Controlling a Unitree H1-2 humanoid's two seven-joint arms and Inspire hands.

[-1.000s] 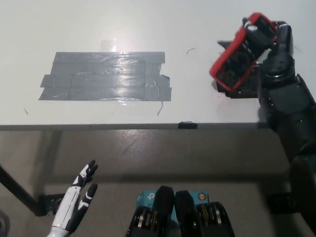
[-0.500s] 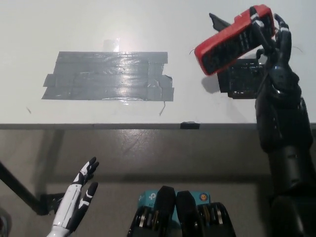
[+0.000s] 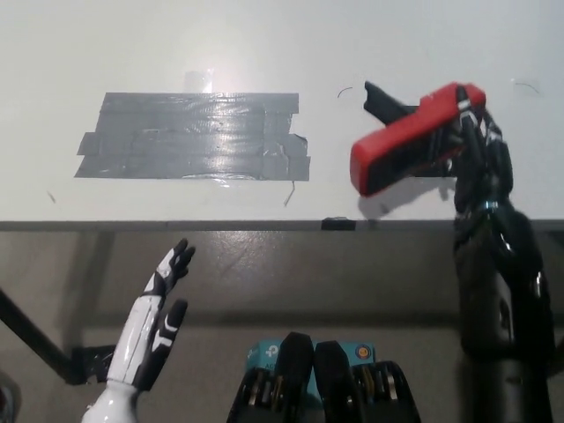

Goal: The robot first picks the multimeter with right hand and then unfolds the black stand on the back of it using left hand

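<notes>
Head view shows the black right hand clamped on the red multimeter, which over the last second has swung toward the robot, now held at 2 o'clock above the table's near edge. The white left hand, fingers spread and empty at 7 o'clock, has risen slightly. I judge the pick complete, with the unfolding of the stand next.

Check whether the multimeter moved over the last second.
Yes. The multimeter, held by the right hand, came nearer the table edge and tilted flatter.
</notes>
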